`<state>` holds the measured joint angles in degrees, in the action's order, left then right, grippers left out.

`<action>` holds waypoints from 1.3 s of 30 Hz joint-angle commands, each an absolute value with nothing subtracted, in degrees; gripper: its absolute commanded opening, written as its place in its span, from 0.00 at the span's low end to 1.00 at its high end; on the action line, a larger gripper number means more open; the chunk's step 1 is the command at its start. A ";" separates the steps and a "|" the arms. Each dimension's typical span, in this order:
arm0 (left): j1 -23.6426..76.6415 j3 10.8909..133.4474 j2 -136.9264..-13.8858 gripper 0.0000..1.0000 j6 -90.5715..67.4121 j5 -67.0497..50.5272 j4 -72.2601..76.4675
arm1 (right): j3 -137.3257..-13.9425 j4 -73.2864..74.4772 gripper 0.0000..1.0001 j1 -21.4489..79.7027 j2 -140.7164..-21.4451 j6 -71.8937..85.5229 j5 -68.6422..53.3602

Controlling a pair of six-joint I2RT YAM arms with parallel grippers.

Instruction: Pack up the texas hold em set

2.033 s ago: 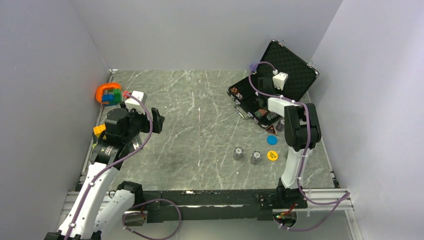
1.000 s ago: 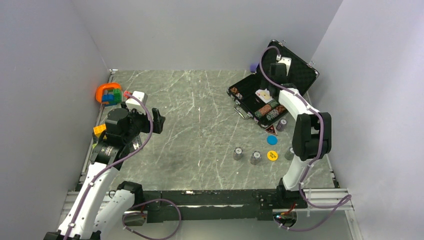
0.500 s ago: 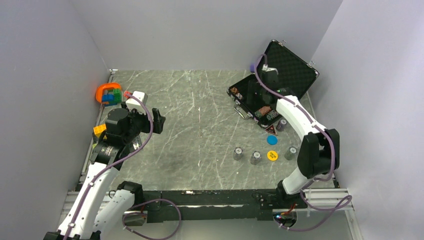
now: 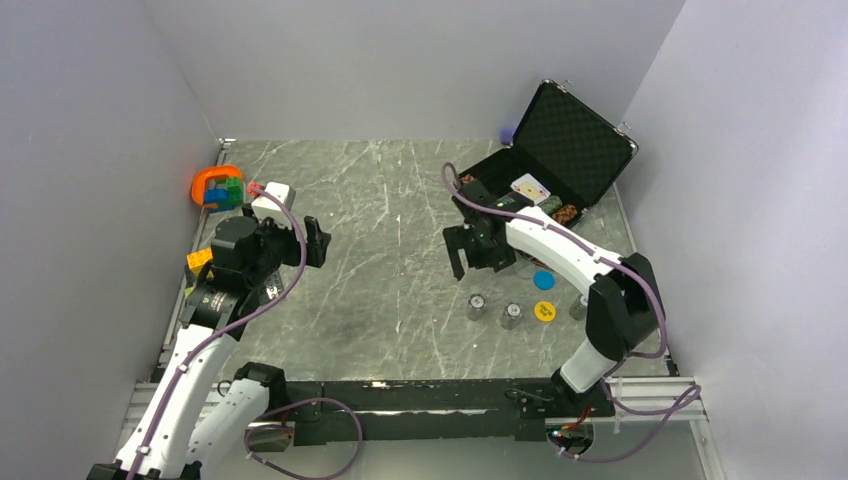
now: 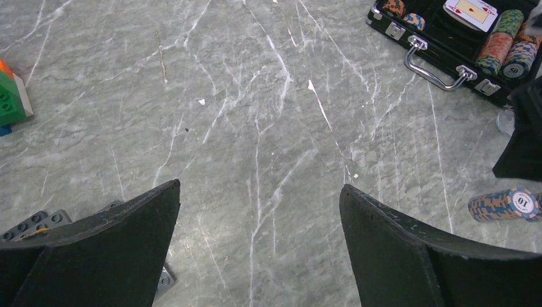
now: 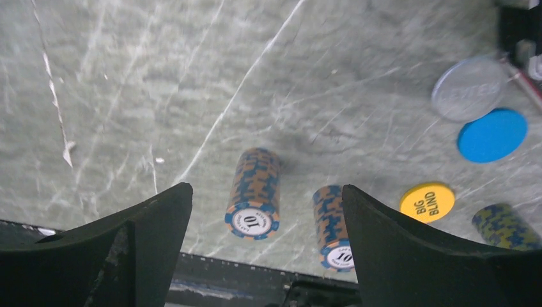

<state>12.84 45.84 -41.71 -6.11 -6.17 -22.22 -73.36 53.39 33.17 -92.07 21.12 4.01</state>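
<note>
Jaws spread wide both sides, right pair near two chip stacks (image 6: 254,194).

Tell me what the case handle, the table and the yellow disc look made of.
Handle: likely polished metal, silvery with bright glints. Table: stone-look, grey with white veins; could be laminate. Yellow disc: probably matte plastic, flat colour, printed lettering.

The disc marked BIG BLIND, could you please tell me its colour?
The disc is yellow, clearest in the right wrist view.
</note>
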 commanded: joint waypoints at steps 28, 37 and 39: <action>13.10 46.79 -41.42 0.98 -6.15 -5.51 -22.15 | -70.51 61.13 0.61 41.62 -99.38 20.33 4.09; 13.10 46.85 -41.37 0.98 -6.08 -5.45 -22.25 | -69.46 60.05 0.47 41.57 -99.29 19.47 3.08; 13.10 46.85 -41.38 0.98 -6.15 -5.36 -22.24 | -69.35 59.74 0.35 41.54 -99.15 19.18 2.82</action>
